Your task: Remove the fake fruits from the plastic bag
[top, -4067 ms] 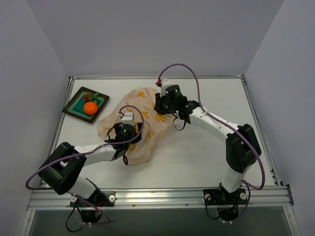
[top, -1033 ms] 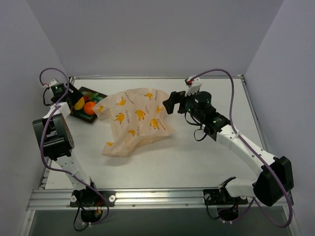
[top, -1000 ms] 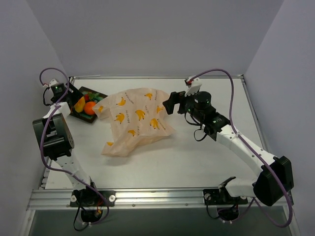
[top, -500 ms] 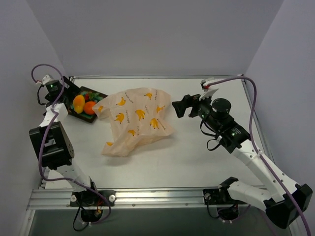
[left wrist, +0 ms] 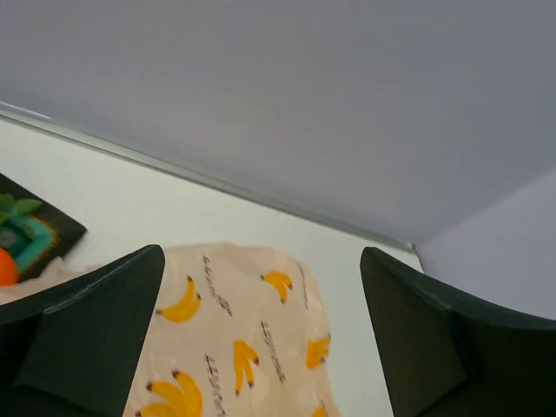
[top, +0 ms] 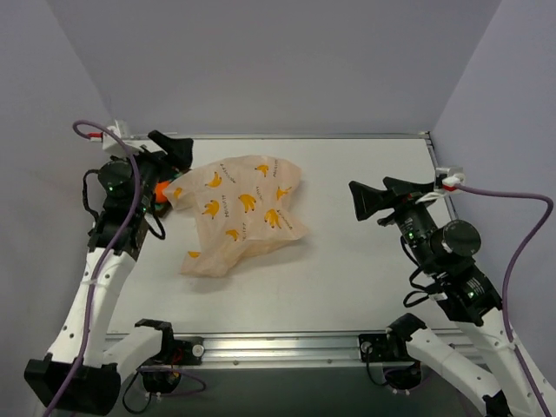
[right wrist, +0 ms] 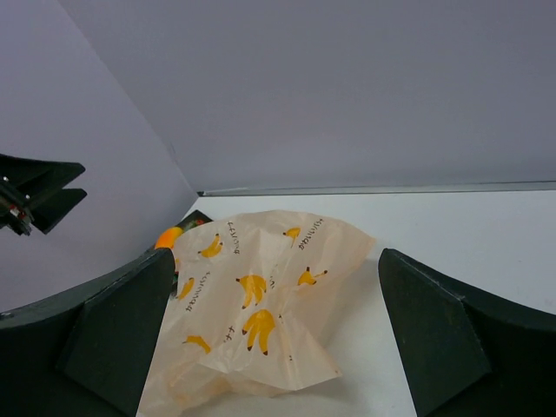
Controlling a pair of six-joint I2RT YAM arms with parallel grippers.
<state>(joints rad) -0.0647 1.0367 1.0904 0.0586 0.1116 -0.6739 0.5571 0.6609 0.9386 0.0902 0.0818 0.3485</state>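
Observation:
The plastic bag (top: pixel 243 213) lies crumpled and flat on the table, pale peach with yellow banana prints; it also fills the lower part of the left wrist view (left wrist: pixel 234 339) and the right wrist view (right wrist: pixel 261 304). An orange fruit (top: pixel 162 188) peeks out beside my left arm. On the teal tray (left wrist: pixel 39 239) sit an orange fruit (left wrist: pixel 6 266) and green leaves (left wrist: pixel 17 208). A yellow-orange fruit (right wrist: pixel 169 236) shows at the bag's far left edge. My left gripper (top: pixel 181 155) hangs open above the bag's left end. My right gripper (top: pixel 368 188) is open, raised, well right of the bag.
The dark-rimmed tray (right wrist: pixel 198 219) sits at the table's back left corner, mostly hidden by my left arm from above. Grey walls close in the table on three sides. A metal rail (top: pixel 278 347) runs along the near edge.
Both arms have lifted and pulled back. The left gripper has left the tray and turned toward the bag. The right gripper has drawn away to the right of the bag.

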